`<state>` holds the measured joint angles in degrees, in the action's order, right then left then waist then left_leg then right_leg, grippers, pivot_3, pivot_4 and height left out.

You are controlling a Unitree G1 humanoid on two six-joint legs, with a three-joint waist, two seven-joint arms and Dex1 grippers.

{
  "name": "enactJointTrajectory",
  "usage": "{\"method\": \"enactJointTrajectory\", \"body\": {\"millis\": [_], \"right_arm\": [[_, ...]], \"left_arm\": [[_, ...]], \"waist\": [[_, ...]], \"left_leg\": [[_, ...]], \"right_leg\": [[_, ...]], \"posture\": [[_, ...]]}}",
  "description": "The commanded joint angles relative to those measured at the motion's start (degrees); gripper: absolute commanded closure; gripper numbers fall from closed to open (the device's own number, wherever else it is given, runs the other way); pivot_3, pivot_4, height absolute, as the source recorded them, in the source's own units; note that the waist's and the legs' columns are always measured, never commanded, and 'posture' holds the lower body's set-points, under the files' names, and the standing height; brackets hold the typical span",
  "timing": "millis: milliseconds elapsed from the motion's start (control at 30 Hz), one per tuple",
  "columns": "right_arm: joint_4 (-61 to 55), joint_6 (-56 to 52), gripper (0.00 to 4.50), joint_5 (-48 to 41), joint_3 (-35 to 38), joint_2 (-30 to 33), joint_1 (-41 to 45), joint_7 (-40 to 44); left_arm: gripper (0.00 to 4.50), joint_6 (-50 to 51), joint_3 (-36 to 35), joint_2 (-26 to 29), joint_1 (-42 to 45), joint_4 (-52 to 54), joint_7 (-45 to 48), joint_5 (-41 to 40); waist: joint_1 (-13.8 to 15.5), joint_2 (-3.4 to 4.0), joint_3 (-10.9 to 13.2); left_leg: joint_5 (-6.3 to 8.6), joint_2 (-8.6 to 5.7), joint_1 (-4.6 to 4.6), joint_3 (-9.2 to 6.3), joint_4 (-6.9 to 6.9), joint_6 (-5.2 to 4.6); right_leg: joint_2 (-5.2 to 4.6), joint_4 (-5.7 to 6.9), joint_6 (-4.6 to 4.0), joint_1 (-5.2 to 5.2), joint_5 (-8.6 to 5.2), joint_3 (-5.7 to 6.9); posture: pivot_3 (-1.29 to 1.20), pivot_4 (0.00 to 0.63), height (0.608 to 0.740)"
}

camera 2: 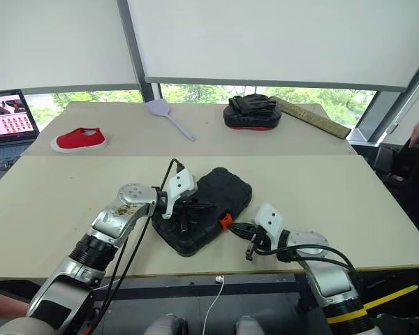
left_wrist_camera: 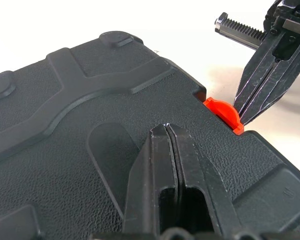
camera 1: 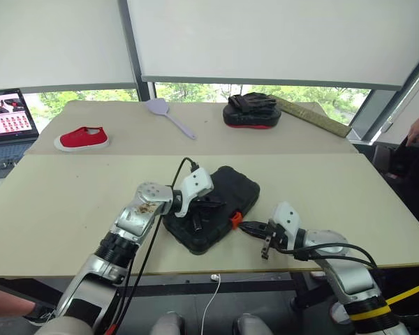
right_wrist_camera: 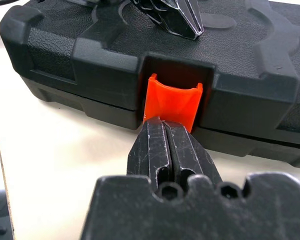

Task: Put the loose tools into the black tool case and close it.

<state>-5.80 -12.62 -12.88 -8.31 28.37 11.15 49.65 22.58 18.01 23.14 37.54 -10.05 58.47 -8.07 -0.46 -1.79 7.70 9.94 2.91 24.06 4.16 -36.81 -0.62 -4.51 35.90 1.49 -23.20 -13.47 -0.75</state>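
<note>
Black textured plastic with moulded ribs and rounded corners, the tool case (camera 1: 213, 207) lies closed near the worktop's (camera 1: 70, 209) front edge. Left gripper (left_wrist_camera: 166, 131), fingers together, presses its lid; right gripper (right_wrist_camera: 165, 125), also closed, touches the orange latch (right_wrist_camera: 170, 102).

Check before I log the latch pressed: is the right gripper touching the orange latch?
Touching: in the right wrist view the shut right gripper tips meet the orange latch.

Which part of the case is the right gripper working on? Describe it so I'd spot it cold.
On the near table lies a shut black tool case. On its front edge sits a small orange latch, the only bright part, with the right gripper shut against it.
</note>
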Motion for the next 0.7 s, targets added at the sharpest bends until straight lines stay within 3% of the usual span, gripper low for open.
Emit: {"method": "enactJointTrajectory", "body": {"millis": [33, 433, 700], "right_arm": [[1.6, 1.6, 4.5, 0.4, -0.7, -2.2, 2.8, -0.8], [7.3, 1.6, 4.5, 1.4, -1.3, -6.4, 8.3, -0.2], [5.0, 1.2, 4.5, 0.7, -0.7, -6.1, 7.9, 0.4]], "left_arm": [[4.45, 3.4, 3.7, 0.4, -3.0, -2.8, 0.4, 2.6], [4.45, 7.9, 4.5, 1.8, -3.5, -0.6, 0.4, 2.9], [4.45, 7.5, 3.7, 2.0, -4.5, 0.5, 0.5, 2.1]], "waist": [[-0.3, 0.0, 0.0], [-1.3, -0.01, 0.0], [-1.2, -0.02, 0.0]], "left_leg": [[0.0, 0.01, -0.04, -0.05, 0.0, 0.0], [0.01, 0.03, -0.23, -0.22, 0.21, 0.02], [0.01, 0.0, -0.23, -0.21, 0.46, 0.01]], "right_leg": [[0.0, 0.01, 0.0, 0.02, 0.0, 0.0], [0.08, 0.05, -0.18, -0.04, 0.04, -0.07], [0.09, 0.0, -0.26, -0.09, -0.02, -0.07]], "posture": [[0.0, 0.15, 0.74], [0.0, 0.15, 0.74], [0.0, 0.15, 0.74]]}}
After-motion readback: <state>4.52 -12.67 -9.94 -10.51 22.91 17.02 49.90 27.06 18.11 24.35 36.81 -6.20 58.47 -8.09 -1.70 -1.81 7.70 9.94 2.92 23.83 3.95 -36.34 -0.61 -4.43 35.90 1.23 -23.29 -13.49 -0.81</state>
